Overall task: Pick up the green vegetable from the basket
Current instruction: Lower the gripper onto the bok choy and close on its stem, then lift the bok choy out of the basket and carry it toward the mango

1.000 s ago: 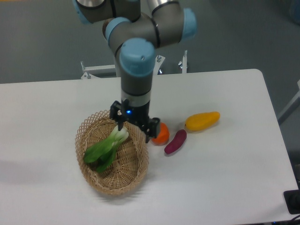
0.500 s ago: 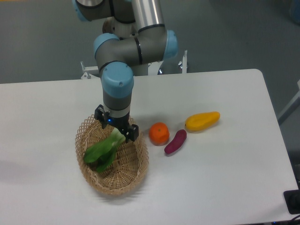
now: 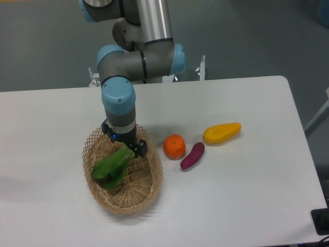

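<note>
— Bright, even, from overhead? Any glare?
— Soft sheen on the arm (image 3: 149, 31) only; faint shadow beside the basket (image 3: 123, 198) (slightly soft focus, low resolution throughout).

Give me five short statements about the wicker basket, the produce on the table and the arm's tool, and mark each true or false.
1. The leafy green bok choy lies inside the oval tan wicker basket. True.
2. The round orange fruit sits in the basket. False: it rests on the white table, to the right of the basket.
3. The tool is over the basket, at the stem end of the bok choy. True.
4. The purple eggplant-shaped piece lies between the orange fruit and the yellow elongated fruit. True.
5. The bok choy hangs in the air, clear of the basket. False: its leaves rest on the basket floor.
</note>
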Tool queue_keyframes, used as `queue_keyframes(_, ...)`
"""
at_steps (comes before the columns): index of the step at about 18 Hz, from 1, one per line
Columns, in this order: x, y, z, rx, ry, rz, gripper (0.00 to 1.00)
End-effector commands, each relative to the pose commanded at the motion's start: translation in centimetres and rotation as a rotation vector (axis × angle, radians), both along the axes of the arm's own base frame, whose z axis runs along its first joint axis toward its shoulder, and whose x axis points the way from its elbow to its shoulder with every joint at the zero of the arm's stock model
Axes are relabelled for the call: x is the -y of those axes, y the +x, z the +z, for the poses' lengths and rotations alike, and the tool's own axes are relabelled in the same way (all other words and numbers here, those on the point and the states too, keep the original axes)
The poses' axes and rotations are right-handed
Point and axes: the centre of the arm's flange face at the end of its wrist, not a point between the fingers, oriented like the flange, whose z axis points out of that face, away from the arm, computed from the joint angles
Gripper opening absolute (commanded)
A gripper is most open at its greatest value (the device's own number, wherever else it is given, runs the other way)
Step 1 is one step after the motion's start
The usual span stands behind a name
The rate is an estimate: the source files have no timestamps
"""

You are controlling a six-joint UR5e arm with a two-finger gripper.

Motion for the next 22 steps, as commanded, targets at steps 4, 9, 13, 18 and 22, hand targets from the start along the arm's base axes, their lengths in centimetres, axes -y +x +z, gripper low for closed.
queue_keyframes(4, 0.1, 0.5, -0.8, -0.008, 0.011, -0.005, 1.00)
queue_keyframes(9, -0.2, 0.6, -0.7, -0.017, 0.027, 0.006, 0.59)
queue_keyframes(13, -0.2, 0.3, -0.3, -0.034, 0.023, -0.003, 0.37)
queue_keyframes(18, -0.5, -0.4, 0.7, -0.050, 0.040, -0.004, 0.36)
queue_keyframes(22, 0.2, -3.3, 4.6, -0.092, 0.095, 0.014, 0.36)
